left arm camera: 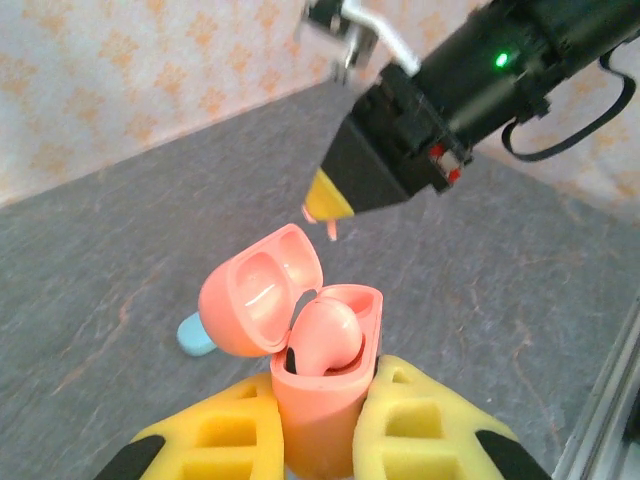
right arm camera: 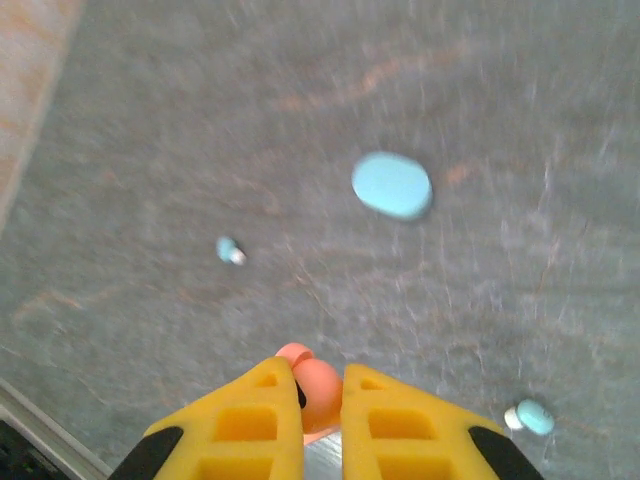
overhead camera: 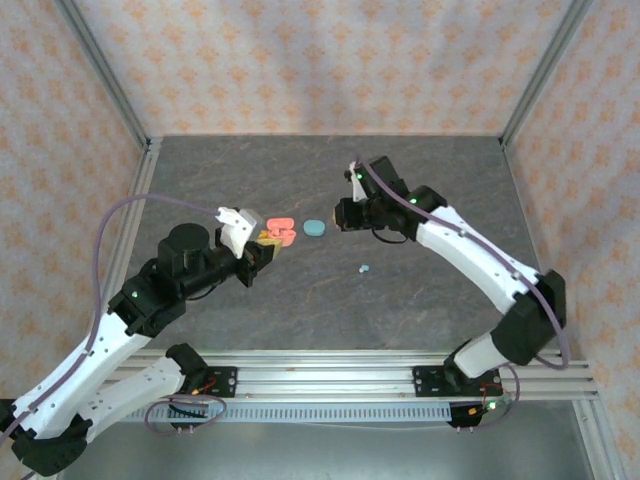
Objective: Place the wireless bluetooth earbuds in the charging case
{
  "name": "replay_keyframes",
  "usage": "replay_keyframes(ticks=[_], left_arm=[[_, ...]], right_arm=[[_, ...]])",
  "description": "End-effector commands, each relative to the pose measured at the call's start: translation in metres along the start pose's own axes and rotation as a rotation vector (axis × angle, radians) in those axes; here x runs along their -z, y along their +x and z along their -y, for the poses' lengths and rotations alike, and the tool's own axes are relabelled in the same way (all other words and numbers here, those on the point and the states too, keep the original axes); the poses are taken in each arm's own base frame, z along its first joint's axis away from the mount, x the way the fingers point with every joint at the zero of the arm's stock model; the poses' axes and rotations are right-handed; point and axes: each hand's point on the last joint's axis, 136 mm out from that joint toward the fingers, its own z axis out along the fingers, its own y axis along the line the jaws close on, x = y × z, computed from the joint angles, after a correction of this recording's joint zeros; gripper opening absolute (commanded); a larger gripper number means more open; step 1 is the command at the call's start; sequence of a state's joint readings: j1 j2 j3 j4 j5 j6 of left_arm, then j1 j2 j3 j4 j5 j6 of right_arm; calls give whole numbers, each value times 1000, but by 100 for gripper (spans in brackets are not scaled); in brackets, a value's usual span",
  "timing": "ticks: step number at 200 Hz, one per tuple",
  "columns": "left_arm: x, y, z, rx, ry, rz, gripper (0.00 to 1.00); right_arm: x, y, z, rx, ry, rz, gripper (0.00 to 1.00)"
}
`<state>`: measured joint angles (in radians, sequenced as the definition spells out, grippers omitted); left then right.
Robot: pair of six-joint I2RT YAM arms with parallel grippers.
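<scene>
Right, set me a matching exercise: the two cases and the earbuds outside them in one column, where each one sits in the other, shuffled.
Column one
1. pink case
2. teal case
3. teal earbuds
4. unseated pink earbud

Column two
A. pinched between the jaws of the right gripper
B. two, loose on the table, apart from each other
C. lid open, clamped by the left gripper, with a seated pink earbud inside
D. one oval lying ungripped on the table

Pairs: 1-C, 2-D, 3-B, 4-A
</scene>
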<state>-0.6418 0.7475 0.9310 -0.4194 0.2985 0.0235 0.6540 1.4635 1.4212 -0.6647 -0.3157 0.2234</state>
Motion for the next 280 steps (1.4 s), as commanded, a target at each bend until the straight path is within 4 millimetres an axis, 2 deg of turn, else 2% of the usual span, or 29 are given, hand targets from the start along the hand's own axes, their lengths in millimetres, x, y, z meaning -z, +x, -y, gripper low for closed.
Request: replay_keyframes(ticks=[1,46,56,59,64,86,139,171,199,201,206,280], left_arm=[[6,-40,20,10,105,143,0],[-1,-55,32,34,181,179,0],[-2,-57,34,37,197,179,0],[-2,-57,35,40,200,178,0],[-3,-59,36,43,205,182,0],[-2,-66,37,59,218,202,0],[-2,-76,37,102,221,230,0],[-6,-74,36,110,216,213,0],[-10,-75,34,115,203,212,0],[-10,-75,33,115,202,211,0],[-11,-75,33,116,201,209,0],[-13,-75,32,110,187,194,0]], right_arm=[[60,-30,-13,86,34,167,12],[140,-52,-53,178,-87,389,12],[143,-53,-59,195,-106,405,12],[154,-53,-61,200,-122,429,12],[160,-54,-65,206,-137,442,12],[170,-53,-76,227,-192,457,11],[158,-39,-108,262,-317,424,11],[150,-32,-117,302,-328,385,11],[149,-27,-118,315,-330,366,11],[141,-26,-117,316,-323,349,11],[137,-25,-117,316,-321,340,11],[117,-9,-114,343,-307,246,11]])
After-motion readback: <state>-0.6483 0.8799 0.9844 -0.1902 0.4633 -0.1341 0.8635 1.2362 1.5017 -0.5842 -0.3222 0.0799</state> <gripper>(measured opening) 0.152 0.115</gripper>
